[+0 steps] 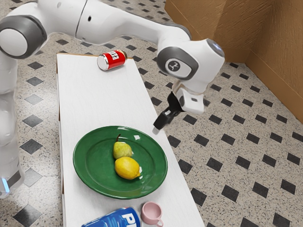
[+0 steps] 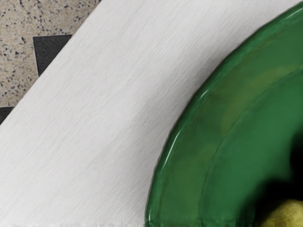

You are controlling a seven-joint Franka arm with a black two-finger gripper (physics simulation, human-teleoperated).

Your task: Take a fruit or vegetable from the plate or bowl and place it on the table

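Green plate [image 1: 84, 163] sits on the white tbl [image 1: 97, 104] w/ both fruits on it: a yellow-green pear [image 1: 122, 151], stem pointing away from the lemon [image 1: 127, 168], which lies right up against it, approx. mid-plate. Black gripper [image 1: 158, 126] hangs tilted near the rim at the ext. view's upper right; can't tell if it's wide or narrow. Wrist cam has the plate's rim, bare tbl top & part of a yellow fruit, pear or lemon, can't tell which. Red can [image 1: 113, 60] w/ white lettering is on its side at the tbl's far end, well apart from the plate. Blue container [image 1: 113, 219] & pink cup [image 1: 152, 213] are near the plate's opposite side, just beside e/o. Speckled floor [image 1: 246, 156] w/ dk. diamonds around.
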